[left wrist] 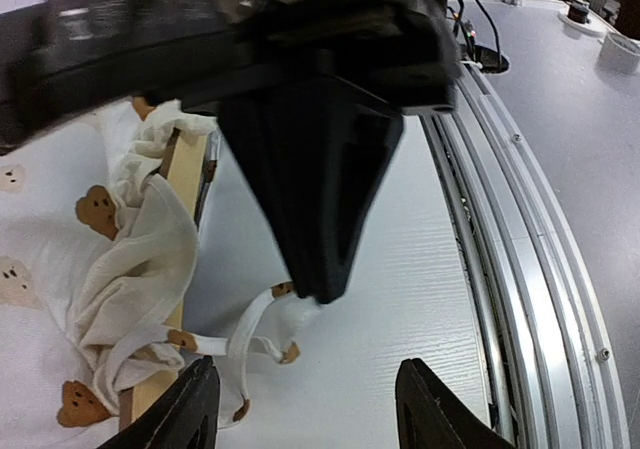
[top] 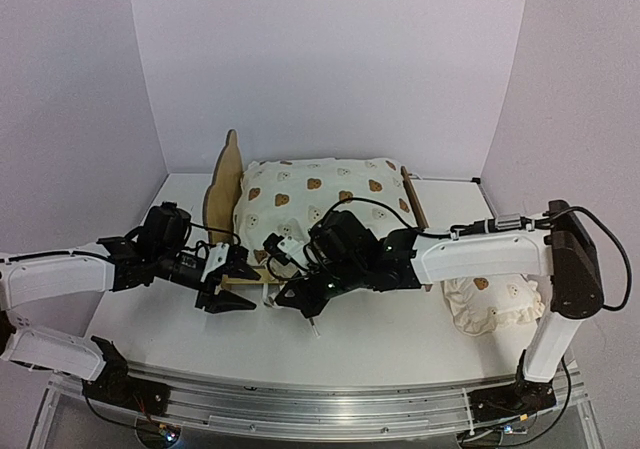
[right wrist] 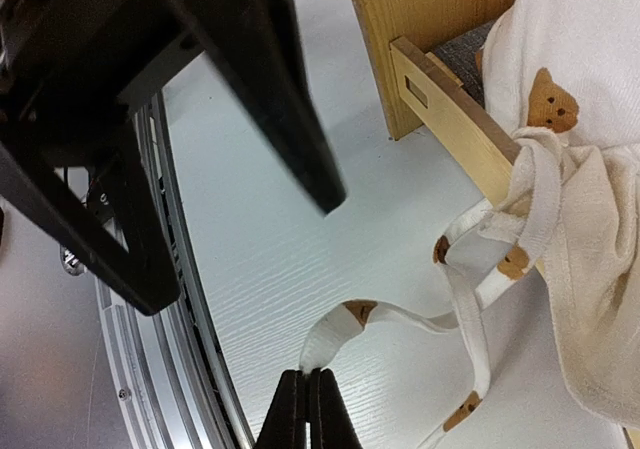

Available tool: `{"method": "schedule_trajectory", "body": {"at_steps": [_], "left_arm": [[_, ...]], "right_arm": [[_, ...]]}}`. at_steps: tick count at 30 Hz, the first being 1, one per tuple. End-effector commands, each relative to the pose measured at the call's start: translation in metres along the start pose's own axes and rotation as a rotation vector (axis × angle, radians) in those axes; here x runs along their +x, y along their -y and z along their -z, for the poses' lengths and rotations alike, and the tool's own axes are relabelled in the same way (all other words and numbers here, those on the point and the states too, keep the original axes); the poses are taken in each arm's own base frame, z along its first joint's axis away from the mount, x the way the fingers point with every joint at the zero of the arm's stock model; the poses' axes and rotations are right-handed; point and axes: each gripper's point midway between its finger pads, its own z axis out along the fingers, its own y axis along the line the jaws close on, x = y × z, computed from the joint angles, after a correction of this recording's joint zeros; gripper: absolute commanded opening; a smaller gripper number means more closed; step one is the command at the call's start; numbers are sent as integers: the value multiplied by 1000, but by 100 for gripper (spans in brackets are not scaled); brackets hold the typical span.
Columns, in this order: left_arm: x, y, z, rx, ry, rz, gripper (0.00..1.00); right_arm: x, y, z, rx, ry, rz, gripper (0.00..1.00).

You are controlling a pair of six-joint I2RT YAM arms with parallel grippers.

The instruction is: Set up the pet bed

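**Right hand (right wrist: pixel 306 377) pinches a cushion tie (right wrist: pixel 400 317) off the pet bed (top: pixel 222 187); left hand (left wrist: pixel 308 379) hangs open.**

The right hand is closed on a loop of the tie, which trails out from the cushion (top: pixel 320 194) across the counter (top: pixel 400 334), likely so it can go round the frame and be fastened. The pet bed stands just beyond both hands, with the cushion on its base. The left hand, fingers spread wide, sits close beside the right, over the loose tie ends, probably placed to take one. The counter is white, matte and faintly grained, with a metal rail (top: pixel 320 394) along its near edge. A small pillow (top: pixel 495 304) lies well out to the right hand's right. Pale lilac walls (top: pixel 330 59) close in.
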Motion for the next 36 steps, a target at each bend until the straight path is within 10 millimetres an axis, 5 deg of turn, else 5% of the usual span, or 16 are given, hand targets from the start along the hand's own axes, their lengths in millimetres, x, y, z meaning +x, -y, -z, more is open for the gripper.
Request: {"method": "schedule_trajectory", "body": {"at_steps": [1, 9, 17, 24, 30, 33, 36], "left_arm": [[0, 5, -9, -39, -14, -172, 62], [7, -15, -26, -91, -91, -108, 52], [0, -20, -28, -103, -78, -97, 27], [4, -21, -23, -129, -113, 87, 0], [54, -46, -8, -344, -367, 447, 0], [73, -51, -7, -410, -436, 579, 0], [74, -47, -13, -380, -418, 585, 0]], "right_arm": [[-27, -13, 13, -62, 90, -15, 0], [-30, -15, 13, -84, 94, -9, 0], [-31, -14, 12, -95, 93, -18, 0], [-34, -3, 12, -61, 100, -60, 0], [-14, 62, 11, 247, 135, -271, 25], [-27, 65, -2, 231, 214, -341, 39], [-29, 74, -14, 274, 248, -396, 40]]}}
